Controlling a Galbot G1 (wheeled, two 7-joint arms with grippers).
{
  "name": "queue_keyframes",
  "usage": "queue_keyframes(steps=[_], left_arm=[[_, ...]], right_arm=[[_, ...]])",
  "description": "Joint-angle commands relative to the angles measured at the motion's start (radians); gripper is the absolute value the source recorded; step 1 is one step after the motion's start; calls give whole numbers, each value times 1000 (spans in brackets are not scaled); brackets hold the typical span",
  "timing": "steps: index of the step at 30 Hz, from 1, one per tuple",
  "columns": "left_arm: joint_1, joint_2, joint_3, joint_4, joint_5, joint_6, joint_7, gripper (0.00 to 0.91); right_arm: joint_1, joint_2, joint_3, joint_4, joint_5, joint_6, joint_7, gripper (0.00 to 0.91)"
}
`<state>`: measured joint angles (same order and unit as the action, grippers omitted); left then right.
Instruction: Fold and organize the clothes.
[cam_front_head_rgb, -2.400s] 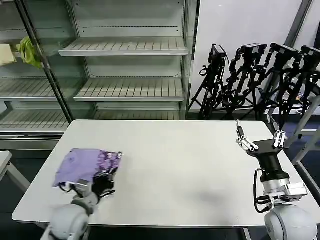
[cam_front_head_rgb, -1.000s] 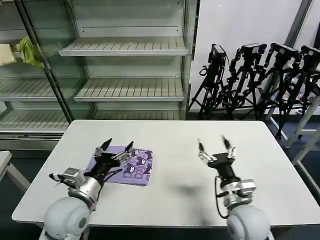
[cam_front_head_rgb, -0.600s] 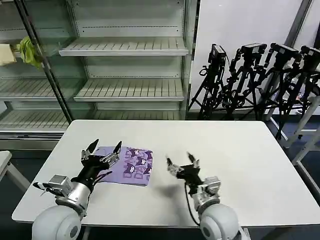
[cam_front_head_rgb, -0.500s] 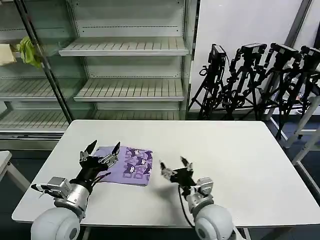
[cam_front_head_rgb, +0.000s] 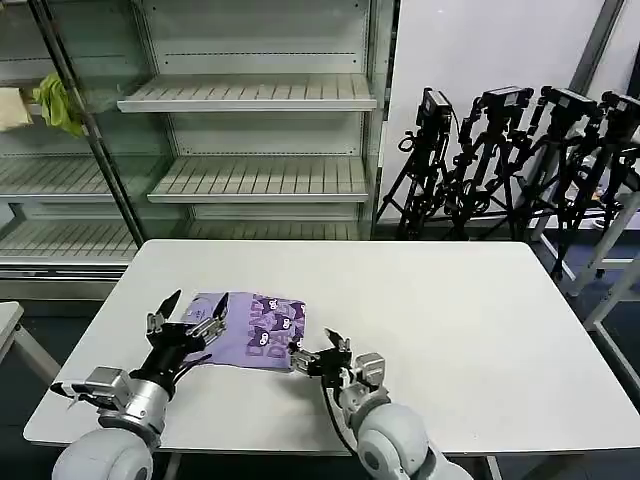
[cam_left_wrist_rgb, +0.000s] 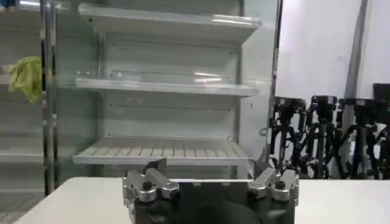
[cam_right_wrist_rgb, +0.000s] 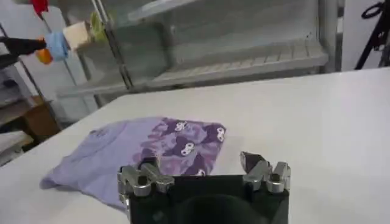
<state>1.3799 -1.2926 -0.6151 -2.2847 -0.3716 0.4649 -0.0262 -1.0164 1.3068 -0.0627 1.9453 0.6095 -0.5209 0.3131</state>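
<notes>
- I saw my right gripper (cam_front_head_rgb: 320, 352) low over the white table (cam_front_head_rgb: 480, 330), fingers spread and holding nothing, just beside the near right edge of the T-shirt (cam_front_head_rgb: 250, 328).
- From the right wrist camera, the spread fingertips (cam_right_wrist_rgb: 253, 163) pointed at the shirt (cam_right_wrist_rgb: 146, 152), which lay folded on the table (cam_right_wrist_rgb: 317, 122) ahead of them; I could not tell whether they touched the cloth.
- My left gripper (cam_front_head_rgb: 186, 318) was splayed wide above the shirt's left, plain lavender part, gripping nothing.
- The left wrist camera looked level over its own fingers (cam_left_wrist_rgb: 146, 182) toward the shelving (cam_left_wrist_rgb: 164, 91), so it told me nothing about the cloth below.
- The T-shirt lay as a flat folded bundle on the left half of the table, about midway between the front and back edges, with its dark purple print facing up on the right part.
- Behind the table stood empty metal shelves (cam_front_head_rgb: 250, 180), with a yellow-green cloth (cam_front_head_rgb: 55, 100) hanging at the far left.
- A row of black tripods (cam_front_head_rgb: 520, 160) stood behind the table on the right.
</notes>
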Motion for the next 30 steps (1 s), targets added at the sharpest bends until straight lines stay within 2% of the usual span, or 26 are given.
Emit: queue_keyframes(steps=[1,11,21,22,23,24,25,27,28,30], left_arm=[[15,-6,-8,-3,12,-7,0,907],[32,-13,-15,-12,15,-8,0,907],[40,-18,-23,-19,18,-9,0,907],[40,-18,-24,-21,18,-8,0,907],[41,-18,-26,-22,18,-8,0,907],[41,-18,-27,-22,17,-8,0,907],[41,-17,-28,-23,17,-8,0,907],[44,-18,-29,-25,17,-8,0,907],[44,-18,-30,-26,17,-8,0,907],[45,-18,-30,-27,17,-8,-1,907]], right_arm=[[70,89,-41,-134,41,-21,22,907],[119,155,-44,-232,40,-17,28,907],[125,175,-36,-269,41,-10,27,897],[125,175,-36,-271,41,-8,27,756],[124,175,-36,-271,40,-7,27,685],[124,174,-36,-271,39,-7,26,423],[124,173,-36,-269,40,-6,25,232],[121,171,-33,-264,40,-6,22,121],[120,170,-32,-262,39,-6,20,30],[116,167,-29,-259,39,-7,19,0]])
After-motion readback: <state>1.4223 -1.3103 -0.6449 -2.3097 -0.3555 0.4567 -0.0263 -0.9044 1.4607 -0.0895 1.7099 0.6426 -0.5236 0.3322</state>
